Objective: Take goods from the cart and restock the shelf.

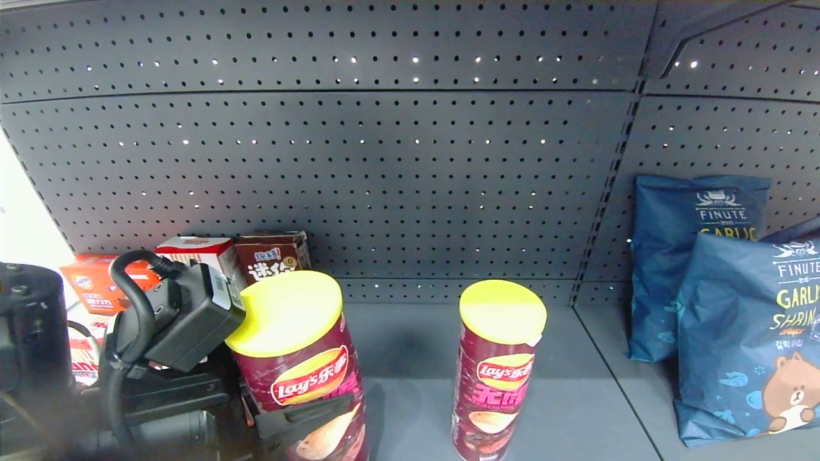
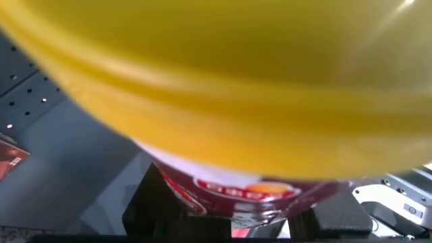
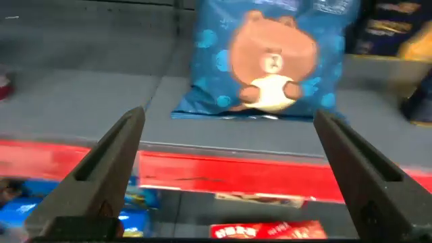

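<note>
Fingers of the left gripper are clamped on a chip can at the shelf's left end, boxes behind, a second can beside; right gripper fingers are spread before a blue bag.

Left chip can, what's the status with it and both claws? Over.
Left gripper shut on held can, upright at shelf. Right gripper open, empty, facing bear bag. Second can stands apart alongside; boxes behind.
</note>
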Tool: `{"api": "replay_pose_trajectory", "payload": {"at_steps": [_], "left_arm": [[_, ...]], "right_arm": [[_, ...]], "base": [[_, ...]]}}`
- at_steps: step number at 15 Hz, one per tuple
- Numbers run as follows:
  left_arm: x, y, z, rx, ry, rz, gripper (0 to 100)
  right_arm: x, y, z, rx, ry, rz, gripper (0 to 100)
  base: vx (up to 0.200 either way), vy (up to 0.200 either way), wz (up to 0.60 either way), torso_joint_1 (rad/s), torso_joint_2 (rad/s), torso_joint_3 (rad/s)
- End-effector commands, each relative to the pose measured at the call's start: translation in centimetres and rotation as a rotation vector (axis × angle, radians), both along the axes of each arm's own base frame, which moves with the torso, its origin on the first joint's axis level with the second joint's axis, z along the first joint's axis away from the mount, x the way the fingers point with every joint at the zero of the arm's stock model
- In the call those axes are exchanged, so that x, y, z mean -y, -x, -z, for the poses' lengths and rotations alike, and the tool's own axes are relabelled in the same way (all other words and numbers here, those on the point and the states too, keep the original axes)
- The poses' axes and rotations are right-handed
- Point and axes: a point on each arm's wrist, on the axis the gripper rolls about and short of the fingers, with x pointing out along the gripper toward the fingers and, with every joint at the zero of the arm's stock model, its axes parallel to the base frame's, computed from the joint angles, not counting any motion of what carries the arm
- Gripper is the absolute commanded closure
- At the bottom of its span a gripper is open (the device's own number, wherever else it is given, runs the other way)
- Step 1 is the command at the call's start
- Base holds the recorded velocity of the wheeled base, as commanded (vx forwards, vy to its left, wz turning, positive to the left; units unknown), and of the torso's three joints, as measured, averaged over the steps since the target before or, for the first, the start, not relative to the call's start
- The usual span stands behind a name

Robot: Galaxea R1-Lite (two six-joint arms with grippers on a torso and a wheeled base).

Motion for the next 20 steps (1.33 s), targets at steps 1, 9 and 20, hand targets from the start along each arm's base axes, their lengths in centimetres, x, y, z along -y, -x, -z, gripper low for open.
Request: {"api": "replay_pose_trajectory", "payload": {"at_steps": [1,9,20], "left_arm": [[0.0,0.1,-0.1,0.005,0.004,0.0,100],[0.1,0.0,-0.3,0.01,0.009,0.006,100],[1.8,-5.8,-3.2,0.053,0.039,-0.068,100]], "right_arm": [[0.0,0.0,0.0,-0.006,0.001,0.024,0],[-0.3,0.0,0.6,-0.067,-0.057,-0.126,0],[-0.3,0.0,0.6,-0.067,-0.057,-0.126,0]], "base": [[0.0,0.0,0.0,0.0,0.0,0.0],[0.0,0.0,0.0,0.0,0.0,0.0],[0.0,0.0,0.0,0.0,0.0,0.0]]}}
